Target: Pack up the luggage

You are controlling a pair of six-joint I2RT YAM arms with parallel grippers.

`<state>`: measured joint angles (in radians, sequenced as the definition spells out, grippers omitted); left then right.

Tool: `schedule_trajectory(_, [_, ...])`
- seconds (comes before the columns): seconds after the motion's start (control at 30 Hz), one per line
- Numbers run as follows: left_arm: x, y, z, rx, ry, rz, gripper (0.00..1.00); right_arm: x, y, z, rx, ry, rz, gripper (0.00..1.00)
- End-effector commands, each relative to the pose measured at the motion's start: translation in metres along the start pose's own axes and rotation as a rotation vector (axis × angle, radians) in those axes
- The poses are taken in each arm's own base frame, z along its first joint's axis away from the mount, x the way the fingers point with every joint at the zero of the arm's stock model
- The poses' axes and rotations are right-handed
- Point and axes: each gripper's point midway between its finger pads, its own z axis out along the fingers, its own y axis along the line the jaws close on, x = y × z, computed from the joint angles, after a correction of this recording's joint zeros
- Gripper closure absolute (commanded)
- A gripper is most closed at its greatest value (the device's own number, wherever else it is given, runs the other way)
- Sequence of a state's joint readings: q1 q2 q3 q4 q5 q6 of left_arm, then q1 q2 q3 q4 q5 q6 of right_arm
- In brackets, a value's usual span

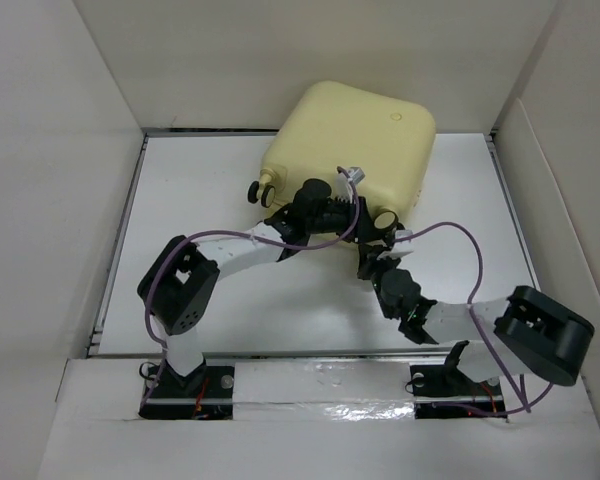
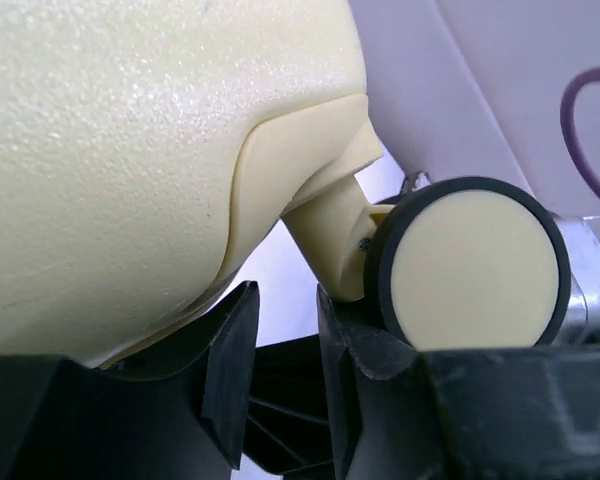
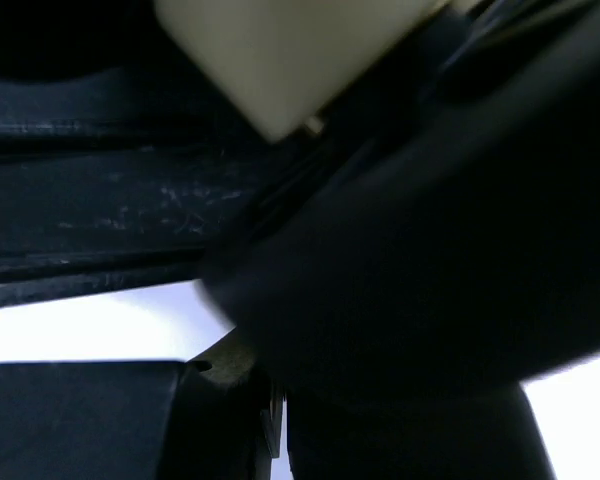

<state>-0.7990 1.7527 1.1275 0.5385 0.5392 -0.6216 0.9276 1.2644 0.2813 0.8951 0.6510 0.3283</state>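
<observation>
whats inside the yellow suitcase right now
Nothing of the inside shows. The luggage lies closed on the table, so only its pale-yellow shell and caster wheels at its near edge are visible. Whatever is packed in it, if anything, is covered by the shell.

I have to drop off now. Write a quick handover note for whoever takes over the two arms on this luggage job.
Luggage: at the back of the table, shell closed, contents unseen.
Left gripper: jaws slightly apart with nothing between them, at the near edge beside a caster wheel.
Right gripper: shut, close against the same edge. Its wrist view is too dark to show whether it holds anything.
Done: lid appears down.
Left: probably confirm it is fastened, then back both arms away.
</observation>
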Motion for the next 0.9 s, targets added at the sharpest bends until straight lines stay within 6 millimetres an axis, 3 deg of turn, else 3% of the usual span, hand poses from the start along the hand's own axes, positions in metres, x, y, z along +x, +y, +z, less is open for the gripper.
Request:
schedule_trajectory(0.0, [-0.091,-0.064,0.008,0.126,-0.170,0.093,0.66,0.007,0.112,-0.021,-0.419,0.013,0.086,1.00])
schedule_trajectory(0.1, [-0.067,-0.040,0.003,0.046,-0.133,0.075,0.45,0.010,0.104,-0.025,-0.421,-0.004,0.143,1.00])
schedule_trajectory(0.13, [-0.071,-0.038,-0.009,0.027,-0.157,0.076,0.34,0.015,0.097,-0.028,-0.404,0.017,0.132,1.00])
schedule_trajectory(0.17, [-0.051,-0.014,-0.017,-0.031,-0.137,0.044,0.30,0.003,0.092,-0.029,-0.389,-0.004,0.147,1.00])
schedule_trajectory(0.23, [-0.050,0.012,-0.037,-0.108,-0.176,0.024,0.23,0.011,0.077,-0.031,-0.340,0.049,0.103,1.00])
schedule_trajectory(0.27, [-0.041,0.023,-0.052,-0.146,-0.177,0.019,0.22,-0.004,0.076,-0.037,-0.343,0.024,0.122,1.00])
schedule_trajectory(0.33, [-0.040,0.049,-0.076,-0.247,-0.203,0.005,0.22,-0.002,0.059,-0.037,-0.304,0.050,0.094,1.00])
schedule_trajectory(0.4, [-0.033,0.062,-0.106,-0.322,-0.230,-0.001,0.24,-0.015,0.058,-0.043,-0.330,0.036,0.098,1.00])
schedule_trajectory(0.47, [-0.035,0.061,-0.134,-0.371,-0.281,0.015,0.31,-0.014,0.052,-0.044,-0.319,0.055,0.073,1.00])
schedule_trajectory(0.5, [-0.030,0.072,-0.146,-0.450,-0.288,0.006,0.35,-0.019,0.050,-0.044,-0.320,0.044,0.069,1.00])
schedule_trajectory(0.57, [-0.031,0.066,-0.170,-0.499,-0.336,0.025,0.50,-0.016,0.046,-0.044,-0.318,0.060,0.055,1.00])
schedule_trajectory(0.6, [-0.028,0.077,-0.185,-0.589,-0.357,0.005,0.57,-0.017,0.046,-0.044,-0.329,0.060,0.052,1.00])
schedule_trajectory(0.67, [-0.033,0.076,-0.211,-0.672,-0.421,-0.008,0.57,-0.017,0.047,-0.043,-0.339,0.062,0.051,1.00])
schedule_trajectory(0.7, [-0.025,0.088,-0.227,-0.775,-0.417,-0.029,0.56,-0.015,0.048,-0.044,-0.352,0.069,0.045,1.00])
schedule_trajectory(0.77, [-0.027,0.084,-0.241,-0.815,-0.430,-0.031,0.37,-0.016,0.047,-0.043,-0.352,0.065,0.040,1.00])
schedule_trajectory(0.8, [-0.019,0.088,-0.249,-0.864,-0.406,-0.040,0.32,-0.016,0.047,-0.042,-0.358,0.064,0.035,1.00])
schedule_trajectory(0.87, [-0.022,0.084,-0.259,-0.889,-0.408,-0.025,0.23,-0.017,0.047,-0.042,-0.370,0.064,0.030,1.00])
